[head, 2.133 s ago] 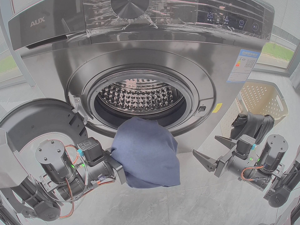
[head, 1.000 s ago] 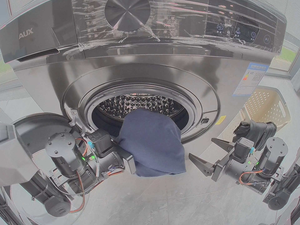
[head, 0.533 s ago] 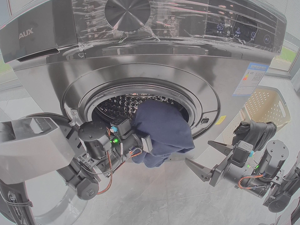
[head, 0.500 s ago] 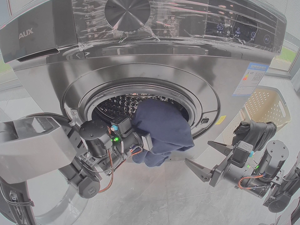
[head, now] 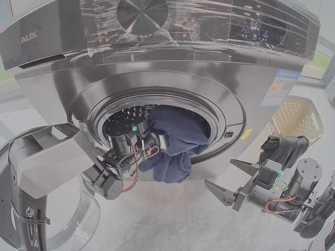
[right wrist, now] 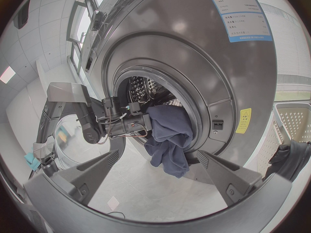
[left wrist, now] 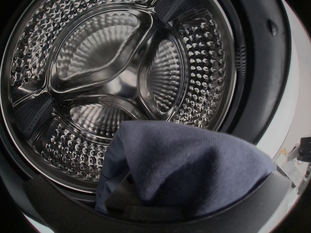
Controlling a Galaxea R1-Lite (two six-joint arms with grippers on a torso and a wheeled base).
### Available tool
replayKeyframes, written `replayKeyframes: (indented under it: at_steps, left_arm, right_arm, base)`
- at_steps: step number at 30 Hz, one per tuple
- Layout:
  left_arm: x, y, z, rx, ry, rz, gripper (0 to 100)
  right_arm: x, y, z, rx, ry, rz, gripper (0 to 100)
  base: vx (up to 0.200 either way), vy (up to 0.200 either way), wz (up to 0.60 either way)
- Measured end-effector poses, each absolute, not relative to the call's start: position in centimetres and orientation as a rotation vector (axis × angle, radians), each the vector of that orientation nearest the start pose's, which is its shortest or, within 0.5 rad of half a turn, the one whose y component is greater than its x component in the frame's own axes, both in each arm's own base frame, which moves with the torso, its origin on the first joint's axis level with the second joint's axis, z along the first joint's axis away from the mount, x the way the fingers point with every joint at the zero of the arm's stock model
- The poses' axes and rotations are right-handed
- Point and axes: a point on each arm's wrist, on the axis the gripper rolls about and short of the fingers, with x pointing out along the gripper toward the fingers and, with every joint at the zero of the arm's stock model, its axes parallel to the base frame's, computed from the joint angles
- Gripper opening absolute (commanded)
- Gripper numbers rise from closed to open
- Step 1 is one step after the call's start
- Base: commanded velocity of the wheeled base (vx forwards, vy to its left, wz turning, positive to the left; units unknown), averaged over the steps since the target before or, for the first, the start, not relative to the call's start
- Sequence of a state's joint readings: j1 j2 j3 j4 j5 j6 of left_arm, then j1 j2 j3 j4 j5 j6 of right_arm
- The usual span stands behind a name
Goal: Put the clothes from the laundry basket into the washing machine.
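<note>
Left pincer sat at the washing machine door opening, buried under the blue garment; it was gripping the cloth. Garment was half in, tail hanging outside the drum. Best to push deeper past the seal before release, or the tail likely slides out. Right pincer was wide open, empty, near the laundry basket.

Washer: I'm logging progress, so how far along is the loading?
Done so far: the door stands open; the drum looks bare where visible. In hand: a blue garment, draped over the left claw, is partway into the drum, its tail hanging outside. Left: a dark garment lies over the basket rim, near the open, empty right claw.
</note>
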State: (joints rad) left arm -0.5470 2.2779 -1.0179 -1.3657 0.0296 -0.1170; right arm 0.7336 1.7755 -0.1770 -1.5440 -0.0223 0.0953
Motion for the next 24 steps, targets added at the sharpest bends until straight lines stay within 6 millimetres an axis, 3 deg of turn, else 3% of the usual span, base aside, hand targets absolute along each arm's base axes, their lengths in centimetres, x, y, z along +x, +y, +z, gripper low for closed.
replayKeyframes:
  at_steps: [16, 24]
  left_arm:
    - [41.2, -23.1, 12.0, -0.162, -0.153, -0.436, 0]
    - [44.0, -22.4, 11.7, -0.158, -0.145, -0.347, 0]
  right_arm:
    - [16.7, 16.4, 10.8, 0.072, 0.102, 0.724, 100]
    - [16.7, 16.5, 10.7, 0.071, 0.109, 0.726, 100]
  base:
    - [0.000, 0.000, 0.00]
    - [0.000, 0.000, 0.00]
